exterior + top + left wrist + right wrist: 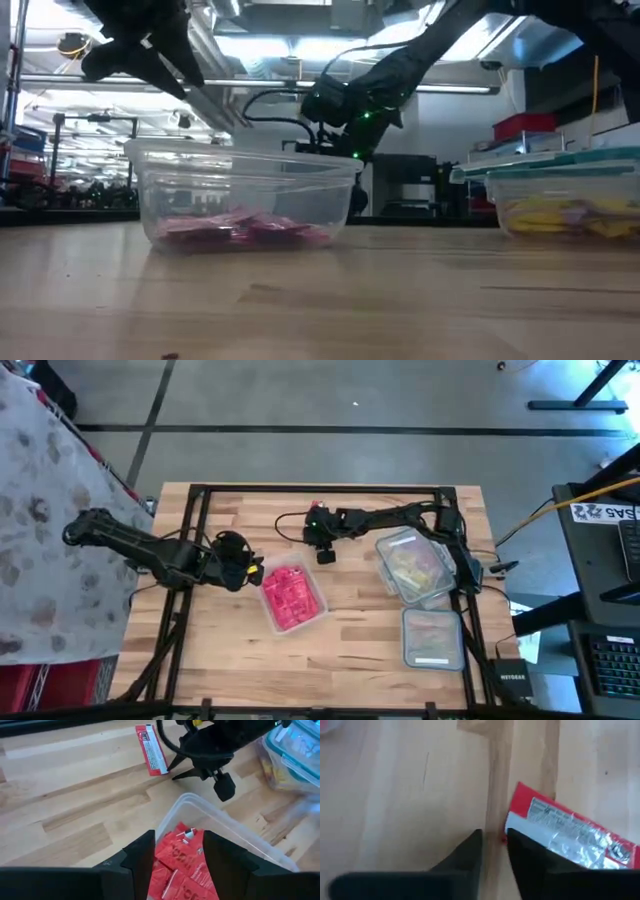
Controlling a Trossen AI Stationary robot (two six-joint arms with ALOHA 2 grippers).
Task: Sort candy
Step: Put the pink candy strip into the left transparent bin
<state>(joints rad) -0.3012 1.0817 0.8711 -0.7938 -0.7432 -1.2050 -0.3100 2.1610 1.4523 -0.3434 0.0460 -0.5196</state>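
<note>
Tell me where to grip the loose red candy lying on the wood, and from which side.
Grip the red candy across its narrow width, near the end closest to the right gripper, coming straight down from above. It lies flat on the table, long and thin, so only its two long edges give the fingers purchase. Nothing crowds it; the tub sits apart.
</note>
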